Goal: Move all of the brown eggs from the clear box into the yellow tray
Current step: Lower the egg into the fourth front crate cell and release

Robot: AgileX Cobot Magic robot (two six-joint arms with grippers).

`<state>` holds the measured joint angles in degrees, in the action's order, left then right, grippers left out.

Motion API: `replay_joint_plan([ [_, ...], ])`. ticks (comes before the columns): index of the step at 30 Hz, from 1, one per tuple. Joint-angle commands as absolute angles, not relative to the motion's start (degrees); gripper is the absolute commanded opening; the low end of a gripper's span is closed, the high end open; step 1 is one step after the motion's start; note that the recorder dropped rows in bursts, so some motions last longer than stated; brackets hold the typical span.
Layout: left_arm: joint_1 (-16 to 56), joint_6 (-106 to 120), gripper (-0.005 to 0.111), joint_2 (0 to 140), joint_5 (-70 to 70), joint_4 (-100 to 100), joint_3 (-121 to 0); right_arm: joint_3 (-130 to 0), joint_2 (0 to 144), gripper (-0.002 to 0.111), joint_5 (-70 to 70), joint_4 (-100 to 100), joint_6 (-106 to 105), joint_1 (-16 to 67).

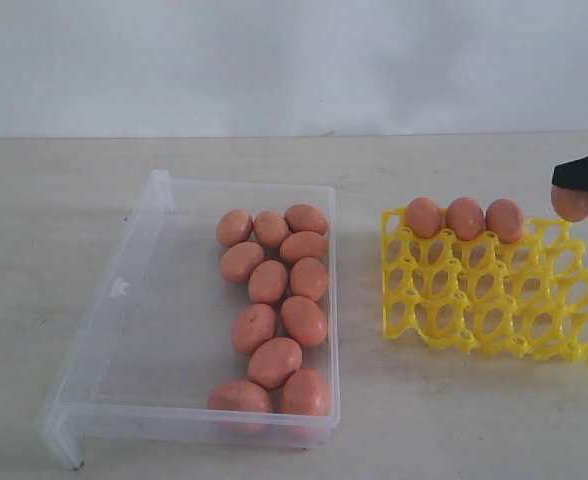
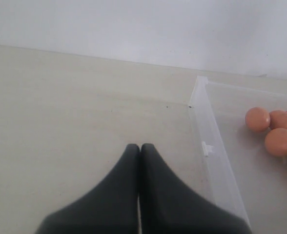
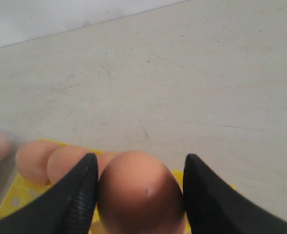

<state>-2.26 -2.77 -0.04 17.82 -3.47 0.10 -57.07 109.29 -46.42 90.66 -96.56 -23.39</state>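
Several brown eggs [image 1: 274,290] lie along the right side of the clear box [image 1: 124,300] on the table's left. Three brown eggs [image 1: 464,217] sit in the back row of the yellow tray [image 1: 494,320]. My right gripper [image 1: 577,190] hangs above the tray's back right corner, shut on another brown egg [image 1: 573,203]; the right wrist view shows that egg [image 3: 141,192] clamped between the two black fingers [image 3: 80,190], with the tray [image 3: 14,200] below. My left gripper [image 2: 139,146] hovers over bare table beside the box wall [image 2: 209,146], its jaws pressed together, empty.
The pale table [image 1: 54,180] runs back to a white wall. The box's left half holds no eggs. Most cups of the tray stand open.
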Motion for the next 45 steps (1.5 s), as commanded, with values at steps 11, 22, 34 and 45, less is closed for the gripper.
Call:
replay_joint_plan([
  [11,-2.11,-2.8,-0.004,0.0,17.59,-3.6,0.0,-57.35,115.01,0.0,-49.34,96.23,-103.94,-23.42],
  [22,-2.11,-2.8,-0.004,0.0,17.46,-3.6,0.0,-57.35,116.71,0.0,-49.3,99.95,-107.22,-23.42],
  [34,-2.11,-2.8,-0.004,0.0,17.46,-3.6,0.0,-57.35,116.71,0.009,-50.18,99.95,-111.46,-23.42],
  [45,-2.11,-2.8,-0.004,0.0,17.46,-3.6,0.0,-57.35,116.71,0.055,-50.32,99.95,-111.46,-23.42],
])
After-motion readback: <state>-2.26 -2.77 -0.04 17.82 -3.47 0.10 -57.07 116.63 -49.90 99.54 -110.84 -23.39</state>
